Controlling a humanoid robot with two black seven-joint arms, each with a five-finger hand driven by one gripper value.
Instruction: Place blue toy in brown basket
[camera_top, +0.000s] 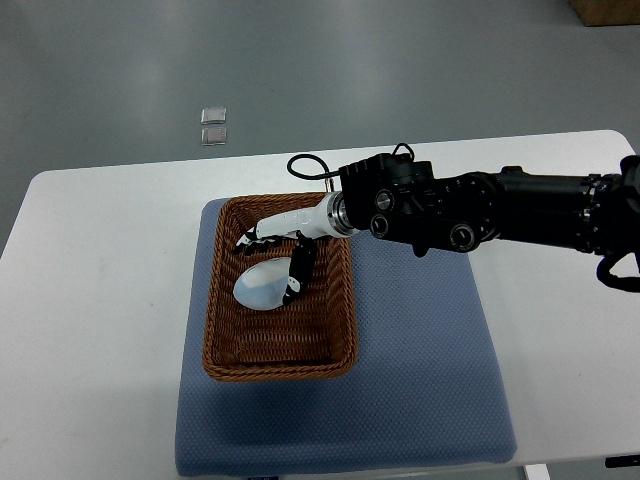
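Note:
The blue toy (262, 285), a pale blue oval, lies inside the brown wicker basket (225, 330), in its upper middle. My right hand (272, 252) reaches in from the right over the basket's far half. Its white fingers with black tips are spread. Some point left above the toy, and one finger (297, 272) hangs down along the toy's right edge. The hand does not close around the toy. My left arm is not in view.
The basket sits on a blue mat (420, 370) on a white table (90, 300). My black forearm (500, 210) crosses above the mat's upper right. Two small clear packets (213, 125) lie on the grey floor beyond the table. A cardboard box (605, 10) is at the top right.

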